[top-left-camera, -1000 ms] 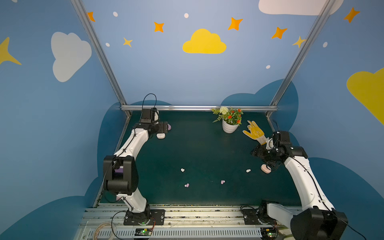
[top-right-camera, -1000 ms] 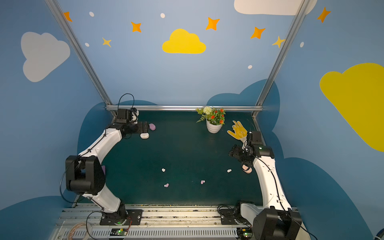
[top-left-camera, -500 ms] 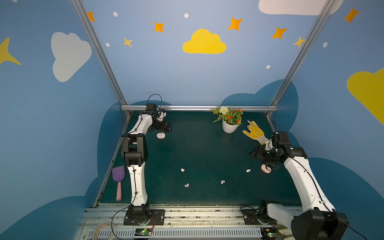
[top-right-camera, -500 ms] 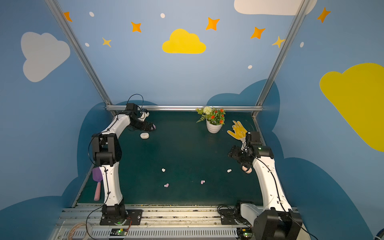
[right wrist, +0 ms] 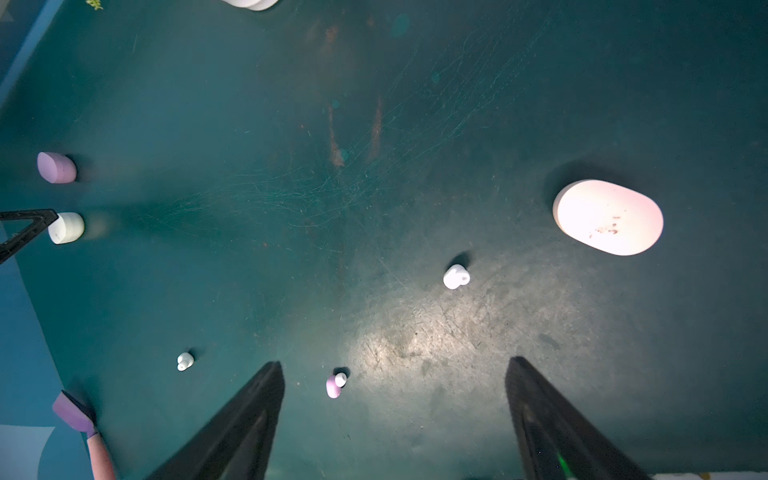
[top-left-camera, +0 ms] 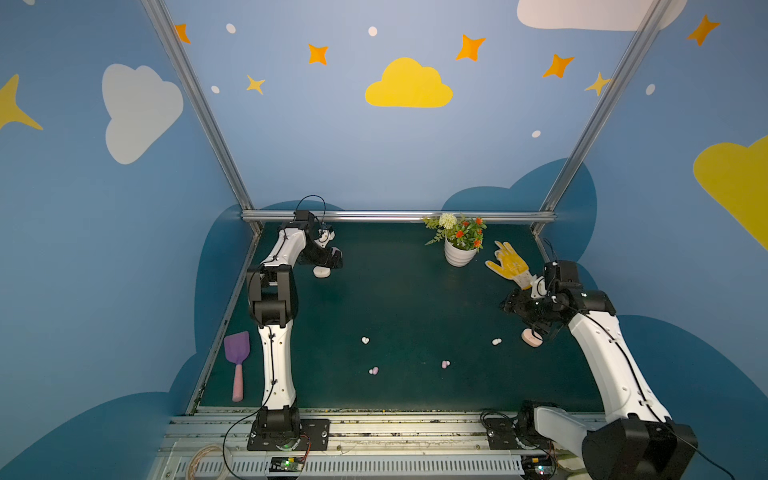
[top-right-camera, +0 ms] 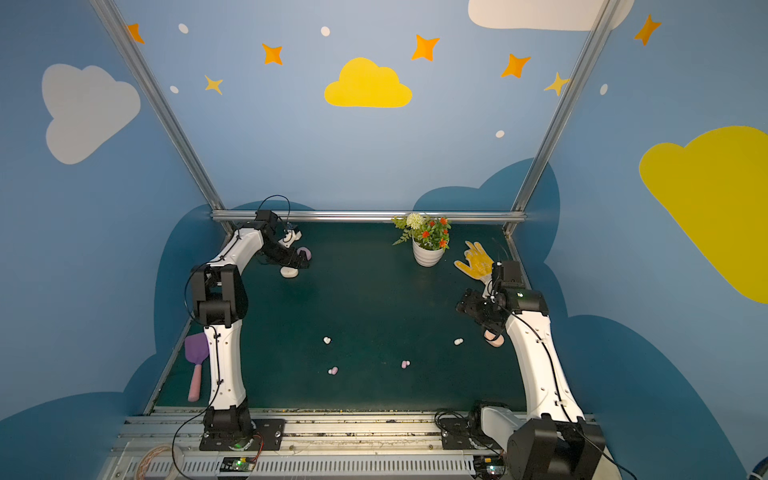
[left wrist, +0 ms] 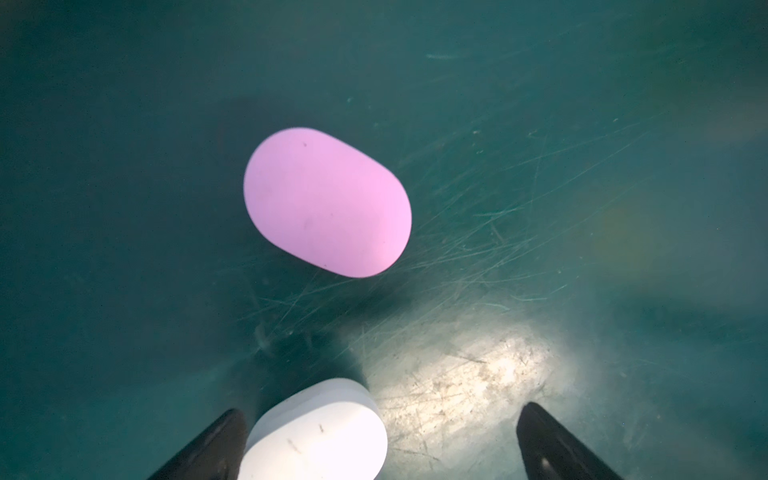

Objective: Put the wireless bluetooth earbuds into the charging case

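The left fingers are spread as wide as they go and grip nothing. The white case sits on the bench between them, hard against one finger, so I'd say they are lining up to straddle it. Just beyond lies the lilac case, clear of the white one.

The right fingers are parted too, and empty, hanging over the bench. A lilac bud shows in the gap between them, down on the bench and untouched; it looks to me like the next pick. A white bud lies further out. Past that sits the pink case, near enough for a short carry.

The other buds lie loose across the front middle of the bench, well apart from the two cases at the far left. None is in a case. All three cases look closed to me, so one wants opening first.
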Controlling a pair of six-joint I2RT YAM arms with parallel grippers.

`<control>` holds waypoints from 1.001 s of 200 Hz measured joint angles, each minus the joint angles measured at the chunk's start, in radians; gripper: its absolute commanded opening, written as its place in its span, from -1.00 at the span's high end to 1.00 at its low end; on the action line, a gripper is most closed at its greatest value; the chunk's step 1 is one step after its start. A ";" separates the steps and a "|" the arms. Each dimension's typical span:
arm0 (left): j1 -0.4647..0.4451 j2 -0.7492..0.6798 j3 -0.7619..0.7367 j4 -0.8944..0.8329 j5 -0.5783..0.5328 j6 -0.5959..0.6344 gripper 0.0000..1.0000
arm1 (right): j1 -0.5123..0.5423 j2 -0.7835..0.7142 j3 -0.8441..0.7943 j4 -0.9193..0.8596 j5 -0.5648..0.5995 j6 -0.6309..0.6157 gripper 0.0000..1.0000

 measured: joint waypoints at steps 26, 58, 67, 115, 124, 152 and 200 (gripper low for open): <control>0.000 0.012 0.002 -0.001 -0.003 0.003 -1.00 | 0.000 0.000 0.000 0.000 0.000 0.000 -0.65; 0.001 0.015 0.003 -0.015 -0.003 0.007 -0.98 | 0.000 0.000 0.000 0.000 0.000 0.000 -0.65; 0.001 0.015 0.003 -0.023 -0.001 0.008 -0.98 | 0.000 0.000 0.000 0.000 0.000 0.001 -0.65; 0.001 0.014 -0.025 -0.038 0.010 0.010 -0.95 | -0.001 0.000 0.000 0.000 0.000 0.001 -0.66; 0.001 0.014 -0.039 -0.038 0.012 0.011 -0.94 | -0.001 0.000 0.000 0.001 0.000 0.001 -0.65; 0.000 -0.005 -0.075 -0.033 0.027 0.010 -0.88 | -0.006 -0.002 0.000 0.001 -0.001 0.001 -0.66; -0.011 -0.046 -0.144 -0.021 0.036 -0.004 -0.77 | -0.009 -0.020 -0.002 0.008 -0.001 0.005 -0.66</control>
